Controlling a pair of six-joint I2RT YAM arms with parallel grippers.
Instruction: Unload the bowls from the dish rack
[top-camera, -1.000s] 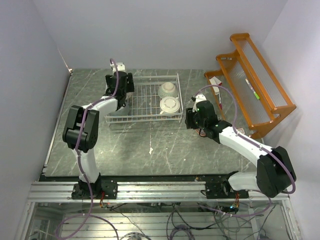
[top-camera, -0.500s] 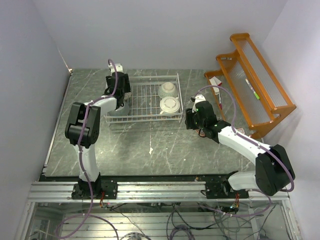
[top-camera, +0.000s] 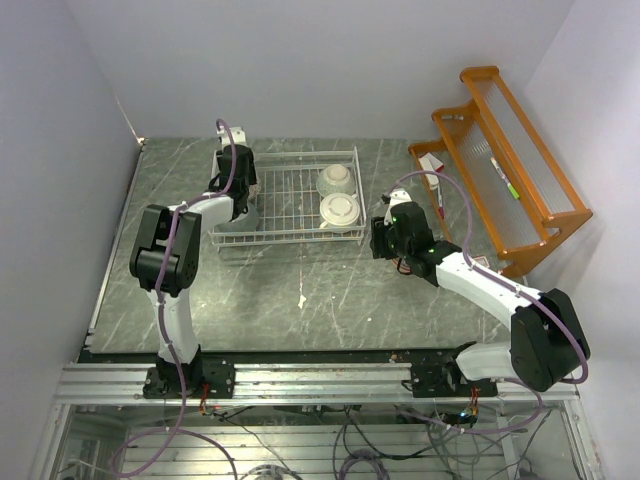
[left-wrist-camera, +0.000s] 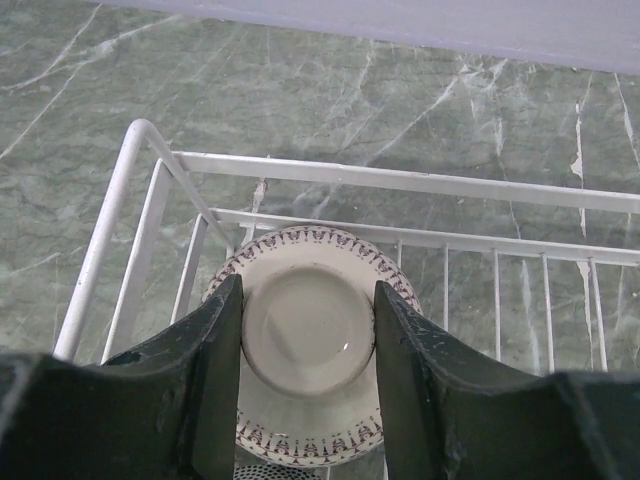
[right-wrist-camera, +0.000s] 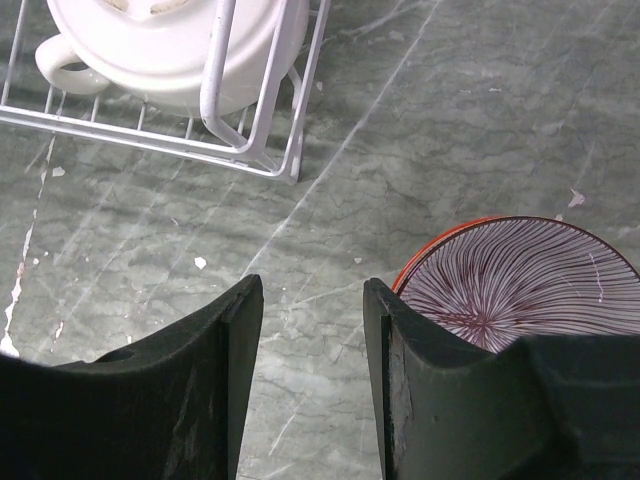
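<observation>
Patterned bowl (left-wrist-camera: 308, 350) in dish rack (left-wrist-camera: 400, 180) — foot in pinch of left tool (left-wrist-camera: 308, 300); right tool (right-wrist-camera: 312, 300) spread.

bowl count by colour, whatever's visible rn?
cream bowl with handle: 1
red-rimmed striped bowl: 1
beige bowl with patterned rim: 1
pale grey-white bowl: 1
pale green bowl: 1
Total: 5 bowls visible

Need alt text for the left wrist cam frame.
The left gripper straddles the raised foot of an upside-down patterned bowl, at or just short of contact on both sides. The bowl lies in a corner of the white wire dish rack on a green marble table.
</observation>
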